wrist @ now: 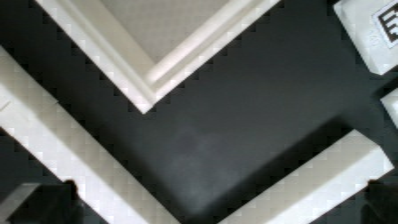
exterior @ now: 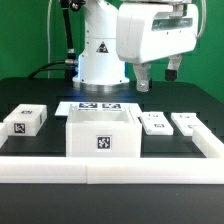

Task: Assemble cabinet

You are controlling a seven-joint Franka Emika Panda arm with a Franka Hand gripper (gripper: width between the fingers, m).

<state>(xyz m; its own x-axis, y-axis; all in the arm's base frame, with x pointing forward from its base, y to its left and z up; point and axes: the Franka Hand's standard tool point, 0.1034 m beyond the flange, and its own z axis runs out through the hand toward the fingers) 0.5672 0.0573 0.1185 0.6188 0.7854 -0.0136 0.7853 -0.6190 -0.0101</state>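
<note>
Black table point(exterior: 40, 92), open-topped cabinet body point(exterior: 101, 136) — panels point(exterior: 155, 123) beside

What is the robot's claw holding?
Nothing. The gripper hangs open and empty in the air above the table, touching no part.

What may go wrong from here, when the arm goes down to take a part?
1. The inner panel and the outer panel lie close together; the open jaws, descending on one, may knock the other.
2. The cabinet body stands near the white rail; a push might wedge it there.
</note>
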